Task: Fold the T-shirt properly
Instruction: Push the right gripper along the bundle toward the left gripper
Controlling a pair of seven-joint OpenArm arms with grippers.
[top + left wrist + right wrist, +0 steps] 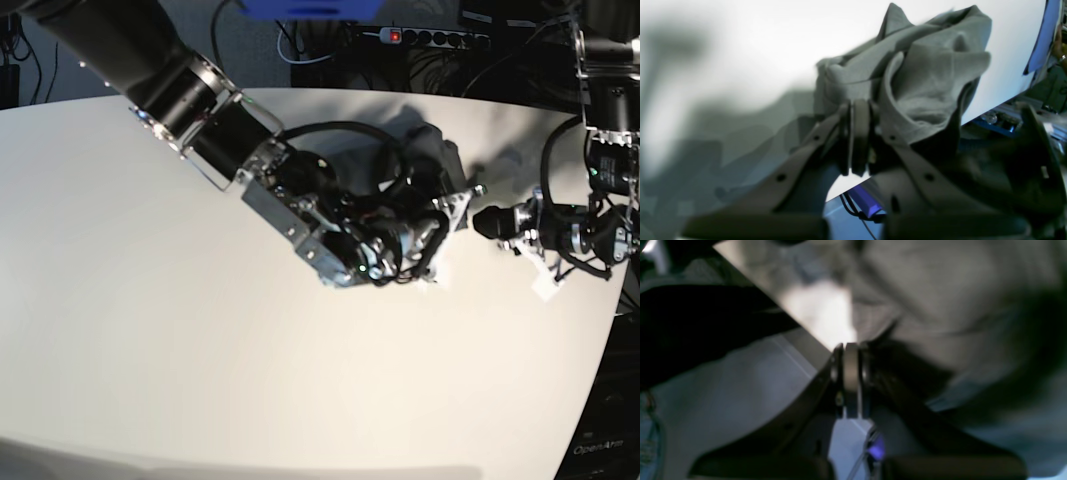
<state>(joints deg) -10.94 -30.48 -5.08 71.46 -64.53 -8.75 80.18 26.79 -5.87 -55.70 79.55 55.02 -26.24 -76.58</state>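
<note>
The T-shirt is a dark olive-grey bundle, crumpled and lying on the white table. My left gripper is shut, its pads pressed together with nothing held, the shirt just beyond their tips. The blurred right wrist view shows the T-shirt spreading up and to the right from my right gripper, which is shut on a fold. In the base view the T-shirt bunches behind the right arm. There my right gripper and left gripper sit close together at the table's right side.
The white table curves away to an edge at the right. Behind it are a power strip, cables and a blue object. The thick right arm crosses the table from the top left.
</note>
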